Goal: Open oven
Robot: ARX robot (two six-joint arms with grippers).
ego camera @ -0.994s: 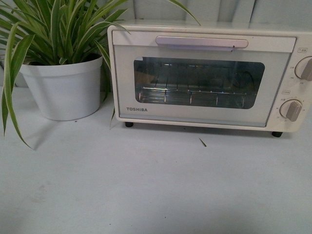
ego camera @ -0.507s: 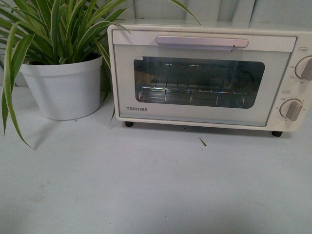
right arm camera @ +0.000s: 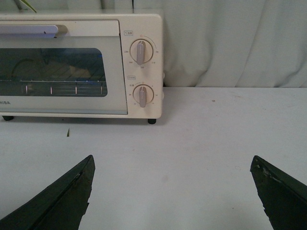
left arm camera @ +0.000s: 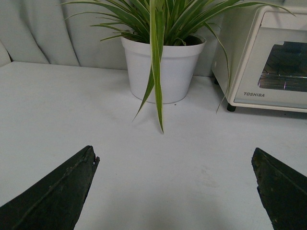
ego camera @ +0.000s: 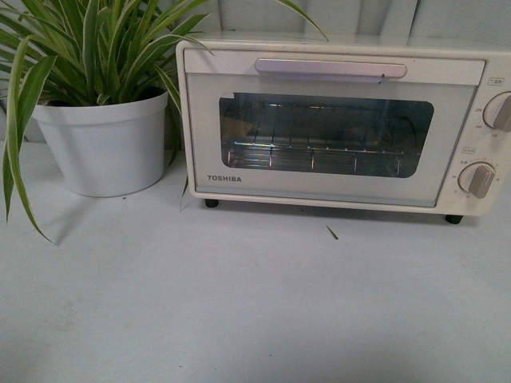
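The cream-white TOSHIBA oven stands at the back of the table, door shut. Its pale bar handle runs along the door's top; a wire rack shows behind the glass. Two round knobs sit on its right side. Neither arm shows in the front view. My left gripper is open and empty over bare table, well short of the oven. My right gripper is open and empty, low over the table in front of the oven's knob side, with the handle further off.
A white pot with a long-leaved green plant stands just left of the oven; leaves hang over the table. A small leaf scrap lies before the oven. A pale curtain hangs behind.
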